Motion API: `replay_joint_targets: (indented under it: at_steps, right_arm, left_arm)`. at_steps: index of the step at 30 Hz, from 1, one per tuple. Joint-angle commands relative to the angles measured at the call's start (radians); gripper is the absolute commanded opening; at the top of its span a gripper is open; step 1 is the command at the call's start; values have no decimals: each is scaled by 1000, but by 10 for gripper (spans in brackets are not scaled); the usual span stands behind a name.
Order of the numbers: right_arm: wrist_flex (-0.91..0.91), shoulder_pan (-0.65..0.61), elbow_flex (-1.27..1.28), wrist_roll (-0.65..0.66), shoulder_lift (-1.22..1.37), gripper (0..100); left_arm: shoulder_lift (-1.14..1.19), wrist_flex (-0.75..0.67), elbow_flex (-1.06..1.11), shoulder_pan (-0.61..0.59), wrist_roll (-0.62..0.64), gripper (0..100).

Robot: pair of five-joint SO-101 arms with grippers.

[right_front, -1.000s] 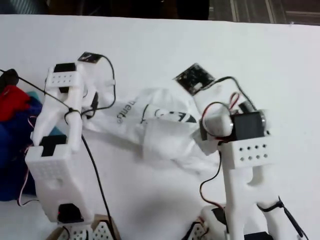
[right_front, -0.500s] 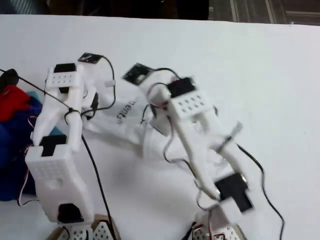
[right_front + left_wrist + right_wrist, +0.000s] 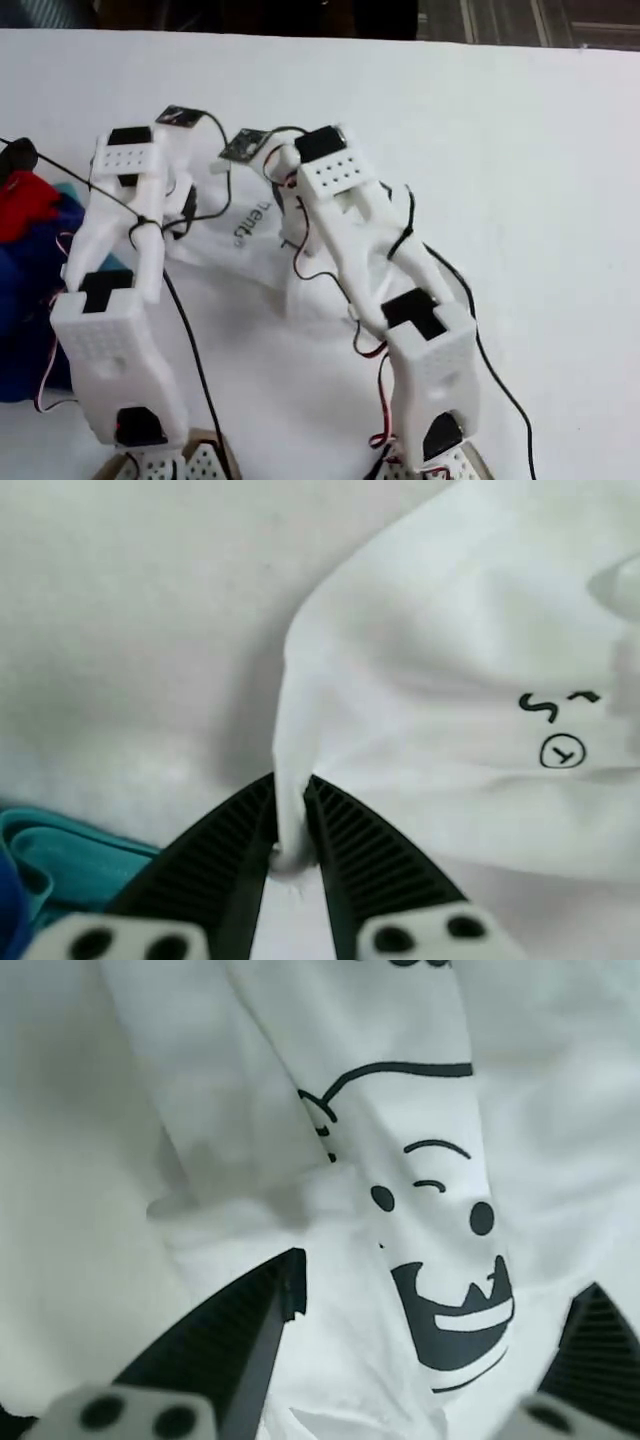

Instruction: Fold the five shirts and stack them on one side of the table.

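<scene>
My left pincer is clamped on a thin fold of the crumpled white cotton shirt. My right pincer hangs spread wide over its printed front. The shirt lies mid-table on the white table, with the red-and-blue heap of shirts at nine o'clock. That thin pinch could slip under a pull, or my right jaws could gather two layers. Black lettering and a grinning cartoon face show; I leave the words unread.

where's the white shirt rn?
High view: the white shirt lies crumpled mid-table, right of the coloured clothes pile. The left tool is shut on its edge; the right tool hangs open over its printed face.
</scene>
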Motion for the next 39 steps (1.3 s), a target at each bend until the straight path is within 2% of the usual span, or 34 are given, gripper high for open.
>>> replay_joint_targets:
  at_steps: [1,6,25,27,33,39]
  right_arm:
    - [22,-44,-41,48,-4,391]
    - [22,-71,-41,68,-2,391]
    - [13,-76,-101,110,113,389]
    - [13,-76,-117,110,113,360]
    - [16,-76,-114,103,113,169]
    - [31,-77,-114,103,114,200]
  left_arm:
    - [-66,-12,-10,2,20,27]
    - [-66,-12,-12,-38,190,27]
    - [-64,-12,-5,-52,190,27]
    - [-64,-12,-5,-52,190,27]
    - [-64,-12,-5,-52,190,27]
    - [-64,-12,-8,-52,190,27]
